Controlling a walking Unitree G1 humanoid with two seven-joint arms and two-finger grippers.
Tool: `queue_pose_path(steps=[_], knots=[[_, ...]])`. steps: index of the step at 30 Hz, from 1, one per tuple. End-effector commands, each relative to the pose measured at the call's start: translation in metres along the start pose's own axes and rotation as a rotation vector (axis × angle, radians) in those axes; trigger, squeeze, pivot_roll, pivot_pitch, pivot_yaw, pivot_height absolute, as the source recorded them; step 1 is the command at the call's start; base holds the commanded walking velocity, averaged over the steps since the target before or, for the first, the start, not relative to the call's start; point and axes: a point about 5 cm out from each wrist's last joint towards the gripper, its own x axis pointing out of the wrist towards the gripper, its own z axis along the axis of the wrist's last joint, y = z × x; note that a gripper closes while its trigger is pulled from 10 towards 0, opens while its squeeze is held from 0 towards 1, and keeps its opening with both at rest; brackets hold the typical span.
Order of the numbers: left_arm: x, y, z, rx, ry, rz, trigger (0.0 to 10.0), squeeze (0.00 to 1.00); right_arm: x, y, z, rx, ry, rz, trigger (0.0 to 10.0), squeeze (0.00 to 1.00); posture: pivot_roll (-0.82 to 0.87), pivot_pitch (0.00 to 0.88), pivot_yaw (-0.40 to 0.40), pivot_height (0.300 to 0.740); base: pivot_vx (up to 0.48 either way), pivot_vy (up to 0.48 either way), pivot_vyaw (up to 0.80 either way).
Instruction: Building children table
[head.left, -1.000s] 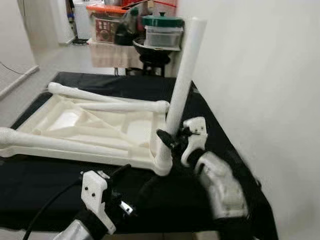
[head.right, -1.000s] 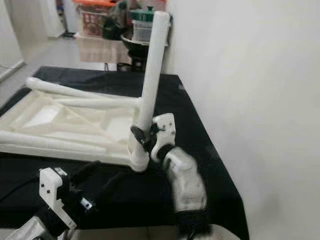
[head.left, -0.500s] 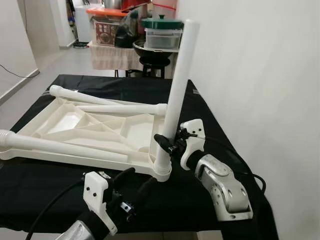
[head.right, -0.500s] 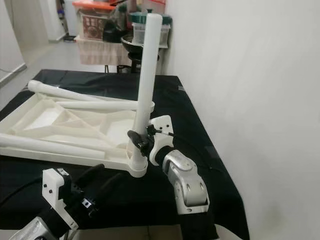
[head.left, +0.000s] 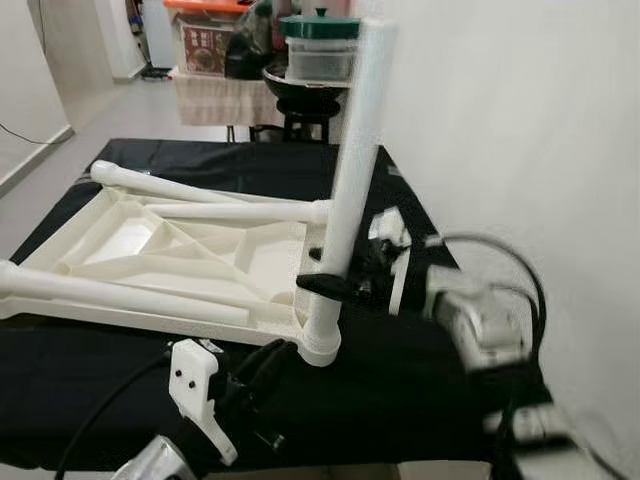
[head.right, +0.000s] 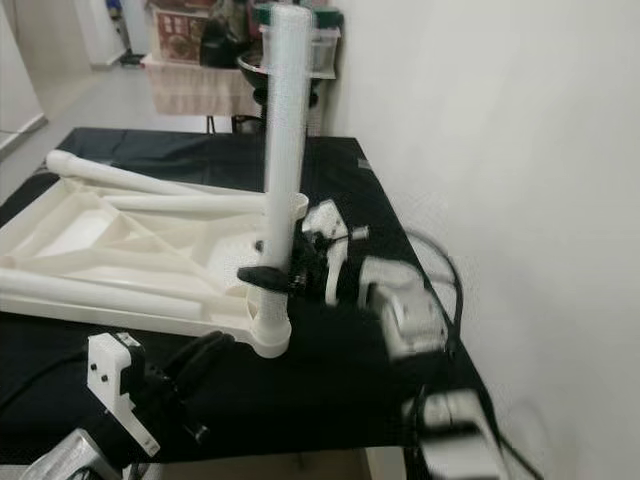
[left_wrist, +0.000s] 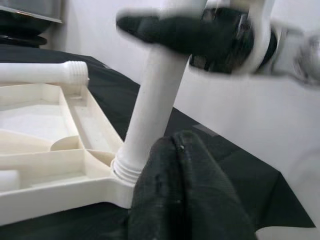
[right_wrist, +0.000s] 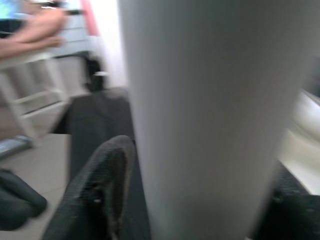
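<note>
The table top (head.left: 180, 255) lies upside down on the bench (head.left: 420, 385), near its left edge. It is the biggest thing here. Three legs lie flat on it: one (head.left: 120, 291) along the front, one (head.left: 240, 211) across the middle, one (head.left: 150, 185) at the back.

The fourth leg (head.left: 350, 170) stands up in the socket (head.left: 320, 345) at the top's front right corner. A second ago it leaned away to the right. Now it stands straighter. The right arm has swung round and looks blurred, so it is turning. I think the leg is being screwed in, and three more are left to do.

The right gripper (head.left: 335, 285) holds the leg low down, with a black finger (right_wrist: 100, 185) on each side.

The left gripper (head.left: 265, 365) sits at the front edge of the bench, just by the socket. Its fingers (left_wrist: 185, 195) look pressed together and hold nothing.

The bench has a black cloth. A white wall (head.left: 500, 120) runs along its right side. Behind the bench is a stand with boxes (head.left: 320, 55) and a grey floor (head.left: 110, 120).
</note>
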Motion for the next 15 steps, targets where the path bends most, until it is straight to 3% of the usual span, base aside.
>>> queue_pose_path(steps=[1, 10, 11, 12, 13, 15], knots=[[0.000, 0.001, -0.004, -0.003, 0.010, 0.015, 0.0, 0.00, 0.001, 0.000, -0.006, 0.032, 0.000, 0.060, 10.0, 1.00, 0.05, 0.000, -0.120, 0.740, 0.000, 0.000, 0.00], [0.000, 0.001, -0.004, -0.005, 0.008, 0.017, 0.0, 0.00, 0.007, -0.003, -0.008, 0.012, 0.033, 0.066, 10.0, 1.00, 0.05, 0.000, -0.119, 0.740, 0.000, 0.000, 0.00], [0.000, 0.001, -0.004, -0.006, 0.008, 0.016, 0.0, 0.00, 0.007, -0.005, -0.009, 0.018, 0.048, 0.089, 10.0, 0.29, 0.05, 0.000, -0.117, 0.740, 0.000, 0.000, 0.00], [0.000, 0.001, -0.004, -0.006, 0.008, 0.016, 0.0, 0.00, 0.007, -0.005, -0.009, 0.018, 0.048, 0.089, 10.0, 0.29, 0.05, 0.000, -0.117, 0.740, 0.000, 0.000, 0.00], [0.001, 0.001, -0.004, -0.008, 0.008, 0.015, 0.0, 0.00, 0.007, -0.008, -0.010, 0.027, 0.054, 0.094, 10.0, 0.00, 0.06, 0.000, -0.120, 0.740, 0.000, 0.000, 0.00], [0.001, 0.001, -0.004, -0.009, 0.007, 0.015, 0.0, 0.00, 0.007, -0.011, -0.010, 0.035, 0.054, 0.105, 10.0, 0.00, 0.06, 0.000, -0.120, 0.740, 0.000, 0.000, 0.00]])
